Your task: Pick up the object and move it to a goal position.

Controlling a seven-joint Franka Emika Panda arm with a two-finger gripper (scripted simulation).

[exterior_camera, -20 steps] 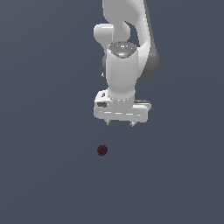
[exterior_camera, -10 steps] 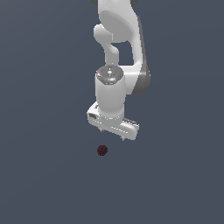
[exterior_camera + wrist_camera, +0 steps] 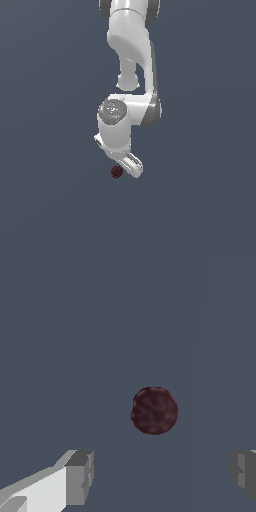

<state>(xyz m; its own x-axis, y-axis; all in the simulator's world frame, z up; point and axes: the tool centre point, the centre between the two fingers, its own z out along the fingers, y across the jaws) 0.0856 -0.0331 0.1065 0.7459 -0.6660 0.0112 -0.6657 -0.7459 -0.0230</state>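
The object is a tiny dark maroon speckled ball resting on the plain grey-blue surface. In the wrist view the object sits ahead of the gap between my two fingers, touching neither. My white gripper hangs just above the ball, slightly to the exterior view's right of it. The gripper is open, with one grey pad and the other pad standing wide apart and nothing between them.
The white arm rises from the gripper to the top of the exterior view. Around the ball there is only the flat grey-blue ground.
The gripper has come down and moved toward the exterior view's left, turning at the wrist, and now hangs right over the ball. The ball has not moved.
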